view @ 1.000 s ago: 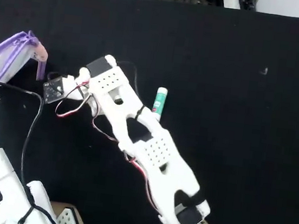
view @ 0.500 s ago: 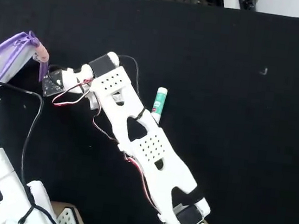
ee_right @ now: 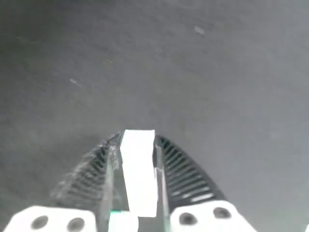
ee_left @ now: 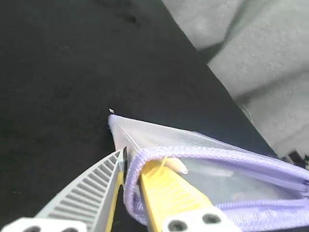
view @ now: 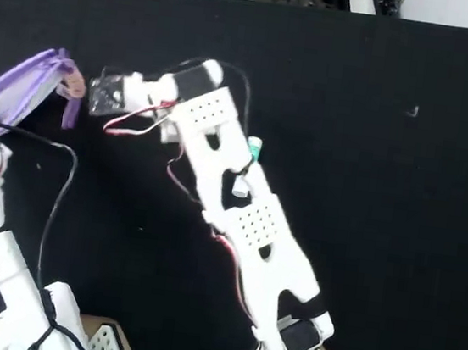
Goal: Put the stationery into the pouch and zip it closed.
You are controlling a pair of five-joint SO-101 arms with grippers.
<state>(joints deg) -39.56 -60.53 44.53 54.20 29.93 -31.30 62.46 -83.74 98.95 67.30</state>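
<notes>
Right gripper [ee_right: 136, 139], pressed onto a white block [ee_right: 139, 179] that I take for an eraser, hangs at upper left of the high view, just beside the mouth of the purple pouch [view: 18, 89]. I judge the block is carried end-first so that it can slide through the zip opening. Left gripper [ee_left: 124, 157], on the arm at lower left of the high view, pinches the pouch's purple zip rim, apparently to hold that edge up off the black table [view: 384, 202] with the mouth turned toward the other arm. A green-and-white stick [view: 254, 148] lies near centre, partly under the right arm, not yet packed. With the zip undone, I put the task at an early stage, and dropping the block inside looks like my next move.
</notes>
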